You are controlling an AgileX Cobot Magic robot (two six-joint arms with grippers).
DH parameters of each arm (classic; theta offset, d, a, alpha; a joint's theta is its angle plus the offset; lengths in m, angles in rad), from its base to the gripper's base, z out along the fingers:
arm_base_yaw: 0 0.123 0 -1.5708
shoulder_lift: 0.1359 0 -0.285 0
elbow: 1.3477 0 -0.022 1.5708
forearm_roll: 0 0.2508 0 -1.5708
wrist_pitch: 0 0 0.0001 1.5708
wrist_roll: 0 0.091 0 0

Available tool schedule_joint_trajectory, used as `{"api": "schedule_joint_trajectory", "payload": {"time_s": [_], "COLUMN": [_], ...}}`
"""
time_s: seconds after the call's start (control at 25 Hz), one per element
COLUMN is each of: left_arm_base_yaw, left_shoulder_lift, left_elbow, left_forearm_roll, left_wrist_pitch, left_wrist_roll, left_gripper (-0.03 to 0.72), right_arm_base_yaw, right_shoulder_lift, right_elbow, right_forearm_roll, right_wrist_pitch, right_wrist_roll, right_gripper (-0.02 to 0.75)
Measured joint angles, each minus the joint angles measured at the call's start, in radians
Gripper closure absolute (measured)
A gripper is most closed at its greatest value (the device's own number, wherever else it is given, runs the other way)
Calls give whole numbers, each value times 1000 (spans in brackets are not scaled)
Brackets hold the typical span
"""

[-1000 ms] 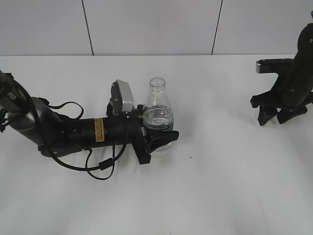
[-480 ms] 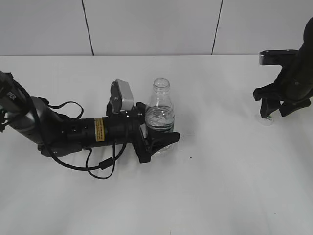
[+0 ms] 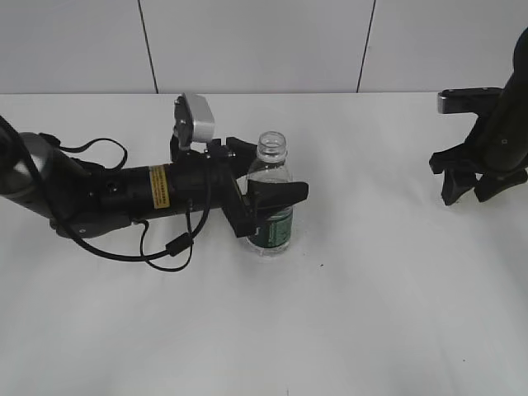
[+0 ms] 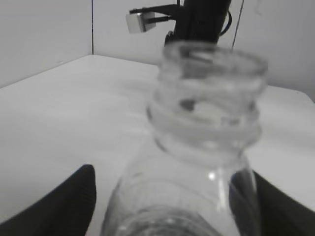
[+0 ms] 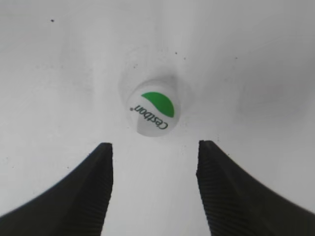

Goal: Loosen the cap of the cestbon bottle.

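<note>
- Worktop (image 3: pixel 371 313): one plain white surface carrying everything.
- Two arms, one claw each. Left claw (image 3: pixel 266 204) has its fingers on either side of the cestbon bottle (image 3: pixel 270 198), at shoulder height; can't tell whether it's actually squeezing or just loose around it.
- One bottle, upright, neck open with bare threads. Thin clear plastic with some water in it, so I'd guess light, squashy and slick. Best held on the ribbed body, not the neck.
- Right claw (image 5: pixel 153 189) hangs spread apart, holding nothing.
- One cap (image 5: pixel 152 112), lying on the worktop just ahead of the right claw's tips, green side up. Tiny, stiff; pinch its rim.
</note>
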Motion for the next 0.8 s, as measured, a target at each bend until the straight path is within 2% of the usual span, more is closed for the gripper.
{"api": "schedule_joint_trajectory", "payload": {"time_s": [0.6,0.8], "left_arm_base_yaw": [0,0], "left_shoulder_lift": [-247,-373], "left_elbow": [3,4], "left_forearm_roll": [-19,-53], "left_wrist_pitch": [5,190], "left_wrist_roll": [-220,-267], "left_gripper": [181,180], "right_arm_base_yaw": [0,0], "right_shoulder_lift": [-61,-107], "right_elbow": [1,1], "right_forearm_roll": [2,2], "right_wrist_pitch": [24,36], "right_wrist_roll": [-2,-3], "right_gripper": [314,314]}}
